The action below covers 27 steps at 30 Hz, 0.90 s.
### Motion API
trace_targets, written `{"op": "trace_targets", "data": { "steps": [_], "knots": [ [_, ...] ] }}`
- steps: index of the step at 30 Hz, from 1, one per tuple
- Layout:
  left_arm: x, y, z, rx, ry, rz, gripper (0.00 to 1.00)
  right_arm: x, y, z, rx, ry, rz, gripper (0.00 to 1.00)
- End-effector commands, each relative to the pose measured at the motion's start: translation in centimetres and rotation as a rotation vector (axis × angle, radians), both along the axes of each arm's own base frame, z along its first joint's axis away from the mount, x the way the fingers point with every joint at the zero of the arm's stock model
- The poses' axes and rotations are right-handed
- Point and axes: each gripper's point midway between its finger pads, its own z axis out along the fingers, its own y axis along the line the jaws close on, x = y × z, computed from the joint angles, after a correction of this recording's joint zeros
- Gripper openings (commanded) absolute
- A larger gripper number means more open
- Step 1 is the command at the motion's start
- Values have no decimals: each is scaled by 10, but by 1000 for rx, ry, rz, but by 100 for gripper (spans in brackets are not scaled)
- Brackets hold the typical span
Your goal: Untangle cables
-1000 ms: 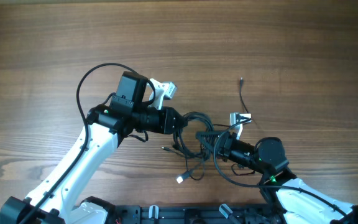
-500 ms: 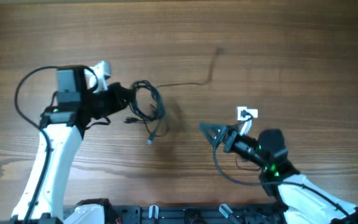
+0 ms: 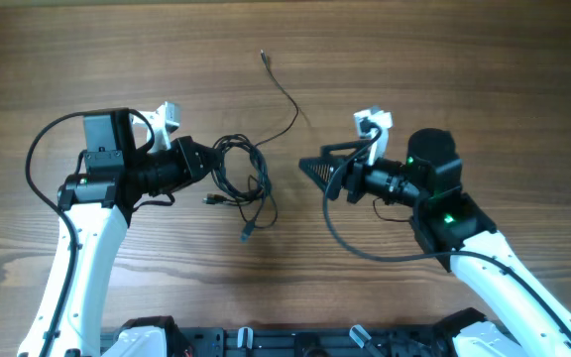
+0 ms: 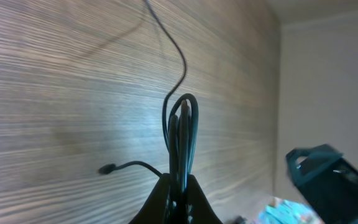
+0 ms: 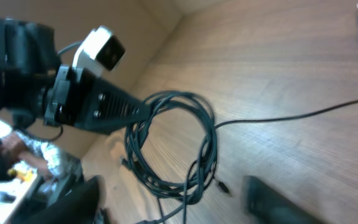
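The cables (image 3: 238, 177) hang as a looped black bundle left of centre, with my left gripper (image 3: 206, 162) shut on the loops. One loose strand (image 3: 287, 99) runs from the bundle up to a plug (image 3: 264, 56) at the far middle. A light-tipped end (image 3: 246, 234) dangles below. In the left wrist view the cable loop (image 4: 180, 130) stands pinched between the jaws, and a small plug (image 4: 107, 168) lies to the left. My right gripper (image 3: 311, 167) is open and holds nothing. It points left at the bundle (image 5: 173, 143) from a short gap away.
The wooden table (image 3: 444, 59) spreads all around. A thick black arm wire (image 3: 350, 238) loops under the right wrist, and another (image 3: 43, 139) arcs over the left arm. The arm bases sit along the near edge (image 3: 295, 342).
My right gripper has let go of the cables, opened and moved up and forward. My left gripper has carried the bundle to the left, drawing one strand out long.
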Motion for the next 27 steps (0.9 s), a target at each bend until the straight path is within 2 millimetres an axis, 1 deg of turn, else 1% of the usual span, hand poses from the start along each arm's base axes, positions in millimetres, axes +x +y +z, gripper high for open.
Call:
{"op": "trace_targets", "data": {
  "steps": [1,3,5,8,10,13,14,16,18,20,25,27],
  "knots": [
    [-7,-16,15,-90,9,-40,4,-6,23,-17,-78,-41,44,59],
    [-10,-24,15,-89,10,-64,4,-3,31,-30,-141,-49,-2,58],
    [-13,-31,14,-77,12,-84,4,-1,36,-40,-185,-53,-43,58],
    [-16,-38,12,-64,11,-105,4,-5,42,-48,-211,-47,-45,59],
    [-18,-46,13,-64,5,-130,4,-2,42,-60,-217,13,-72,57],
    [-21,-50,13,-65,5,-146,4,0,42,-70,-235,34,-79,55],
    [-20,-50,13,-64,5,-145,4,-1,42,-75,-243,50,-74,50],
    [-20,-50,14,-64,1,-146,4,-4,41,-80,-246,94,-80,45],
    [-19,-50,14,-65,-5,-145,4,-8,39,-86,-254,135,-86,38],
    [-17,-50,15,-65,-11,-144,4,-12,41,-86,-245,153,-61,35],
    [-14,-49,16,-55,-28,-135,4,-20,46,-85,-214,190,-25,35],
    [-13,-48,15,-48,-28,-127,4,-21,47,-84,-199,220,-32,32]
  ]
}}
